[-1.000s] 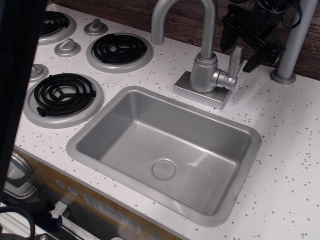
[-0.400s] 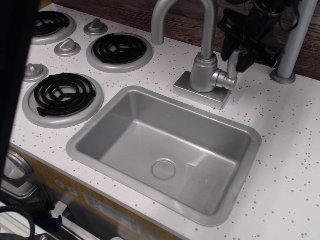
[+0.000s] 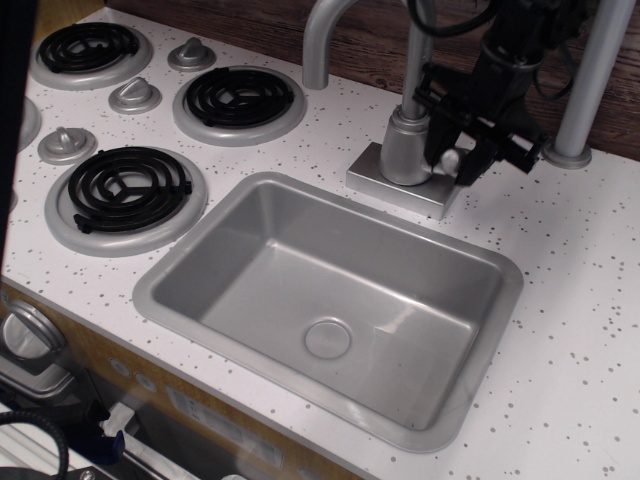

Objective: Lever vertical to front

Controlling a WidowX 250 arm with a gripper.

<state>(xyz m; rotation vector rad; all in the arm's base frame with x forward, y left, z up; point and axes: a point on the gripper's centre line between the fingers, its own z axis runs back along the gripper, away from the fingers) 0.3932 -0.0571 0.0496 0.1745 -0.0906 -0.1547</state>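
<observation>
- Lever (image 3: 452, 160): mounted on the right flank of the faucet body (image 3: 405, 145), almost wholly hidden behind the gripper; only a pale rounded bit of stub or paddle base visible between the dark fingers.
- Long axis of lever: not readable here; judged tipped forward, end toward the viewer, with the gripper stacked over and around it.
- Gripper (image 3: 458, 162): black, descending from upper right, fingers straddling the lever at stub height, one toward the faucet body, one on the outer side.
- Opening: narrow, fingers close about the lever; firm contact versus a mere bracket not discernible.
- Key relation: lever inside the finger gap, pivot at the stub just beside the faucet body; front of the worktop (image 3: 560, 330) toward the sink (image 3: 250, 200) and the viewer.
- Judged requirement for next move: any remaining swing of the paddle top down and forward about the stub, toward the sink.
- Risk, as judged: slip off the smooth paddle if grip loose.
</observation>
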